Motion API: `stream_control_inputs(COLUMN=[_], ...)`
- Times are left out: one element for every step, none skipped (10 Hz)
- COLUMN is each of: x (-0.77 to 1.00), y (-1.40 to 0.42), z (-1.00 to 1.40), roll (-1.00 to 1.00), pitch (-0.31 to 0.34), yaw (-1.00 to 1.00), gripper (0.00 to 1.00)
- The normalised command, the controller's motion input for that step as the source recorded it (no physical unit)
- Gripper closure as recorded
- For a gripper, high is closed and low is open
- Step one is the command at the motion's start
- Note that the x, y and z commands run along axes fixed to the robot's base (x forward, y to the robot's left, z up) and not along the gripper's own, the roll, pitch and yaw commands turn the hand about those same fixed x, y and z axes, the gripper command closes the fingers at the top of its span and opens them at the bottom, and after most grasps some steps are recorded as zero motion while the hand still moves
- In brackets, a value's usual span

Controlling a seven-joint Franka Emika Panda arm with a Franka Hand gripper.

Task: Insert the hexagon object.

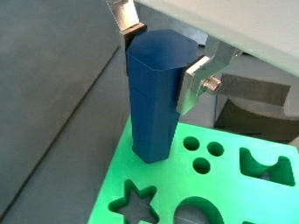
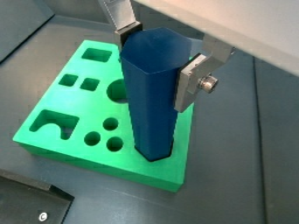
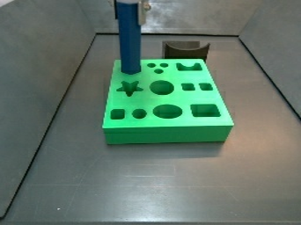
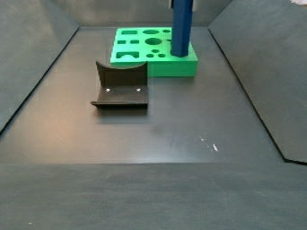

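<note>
Risk: the long, slim blue faceted bar [image 2: 153, 92], the hexagon object, appears to stand with its lower end on or in a corner of the bright green block with shaped holes [image 2: 82, 109]. If its facets are turned off the hole's sides, it would likely jam or tip when pressed.
Cause: whether the end sits in a hole or on the top face cannot be told; the bar hides that spot in both wrist views.
Arm pose: the gripper [image 1: 163, 54] hangs straight down over the block, mostly above the frame in both side views, with only its tip at the bar's top.
Tool: the silver plate fingers [image 2: 193, 80] are closed narrow against the upper part of the bar, holding it upright.
Hexagon object: at the green block's corner [image 3: 127, 39], toward the far end of the bench.
Bystander: a dark brown notched block [image 4: 120, 85] lies apart, mid-bench.
</note>
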Motion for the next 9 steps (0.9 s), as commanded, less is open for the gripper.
stream_control_inputs(x=[0.38,0.2,0.14,0.0,0.0,0.0,-0.02,-0.05,0.0], y=[0.0,-0.03,-0.04,-0.02,-0.02,0.0,0.0,0.0,0.0], z=[-0.39,-0.4,-0.42,-0.4,-0.36,-0.31,-0.22,-0.09,0.0], roll=[0.12,0.12,0.12,0.1,0.09,0.09,0.0,-0.04,0.0], pitch=[-0.004,-0.06,-0.086,-0.126,-0.131,-0.119,-0.1,-0.119,0.0], yaw=[0.01,0.0,0.0,0.0,0.0,0.0,0.0,0.0,0.0], gripper=[1.0,1.0,1.0,1.0,1.0,1.0,1.0,1.0,1.0])
